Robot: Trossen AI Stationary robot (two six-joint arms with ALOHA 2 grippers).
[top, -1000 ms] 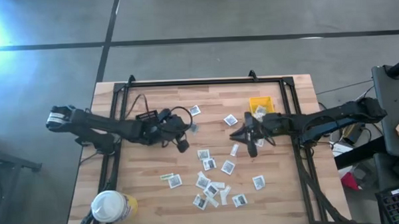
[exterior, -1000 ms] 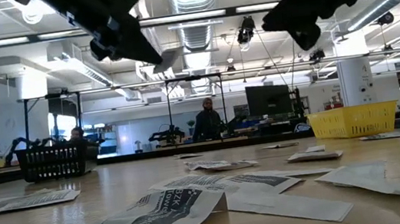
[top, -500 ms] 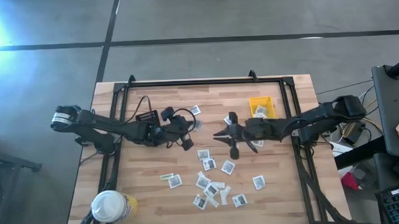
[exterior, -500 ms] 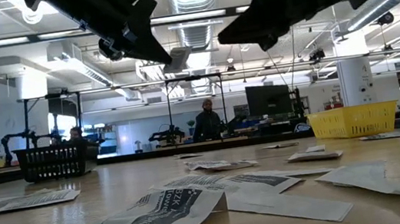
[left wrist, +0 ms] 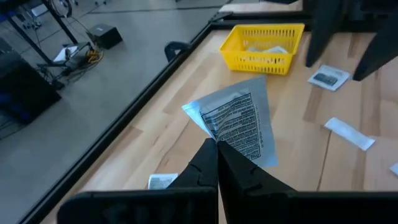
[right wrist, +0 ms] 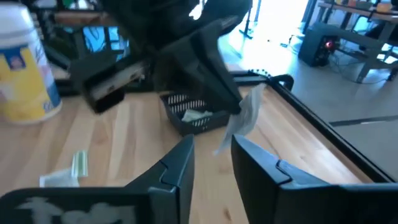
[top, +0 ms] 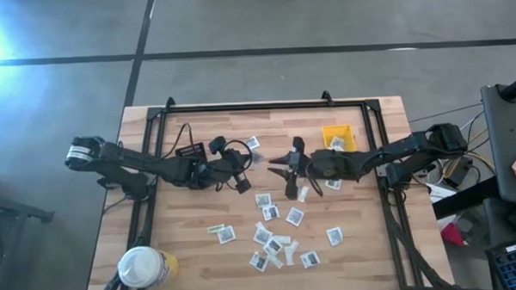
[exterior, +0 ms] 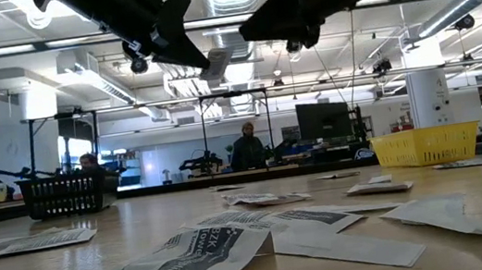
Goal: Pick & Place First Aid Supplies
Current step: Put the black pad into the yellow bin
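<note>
Left gripper [left wrist: 216,149] has its fingers pinched together on the corner of one packet [left wrist: 239,124], a white foil square with printed text, held up in the air above the table [top: 192,233]. In the high view that packet [top: 257,160] sits mid-table, between the two arms, just past the left gripper [top: 242,170] tip.

Right gripper [top: 290,168] faces it from the other side, close but not touching. Its fingers [right wrist: 177,168] stand apart, nothing between them; the right wrist view looks straight through the gap at the held packet [right wrist: 244,118].

Low view: both grippers hang above the table, left gripper [exterior: 198,58] with the packet [exterior: 216,64] at its tip, right gripper [exterior: 286,17] just beside it.

Other packets lie flat on the wood: a loose cluster [top: 274,239] toward the table's front edge, a narrow green-white strip [top: 214,227] beside it, one packet [top: 253,143] near the rear, a couple more under the right arm.

Yellow bin [top: 338,139] sits by the right arm with packets in it; it also shows in the left wrist view [left wrist: 264,46]. Black basket [right wrist: 196,115] shows in the right wrist view behind the left arm, something pale inside. Yellow tub with white lid [top: 145,268] stands at the front left corner.

People in the room behind the table, far off.
</note>
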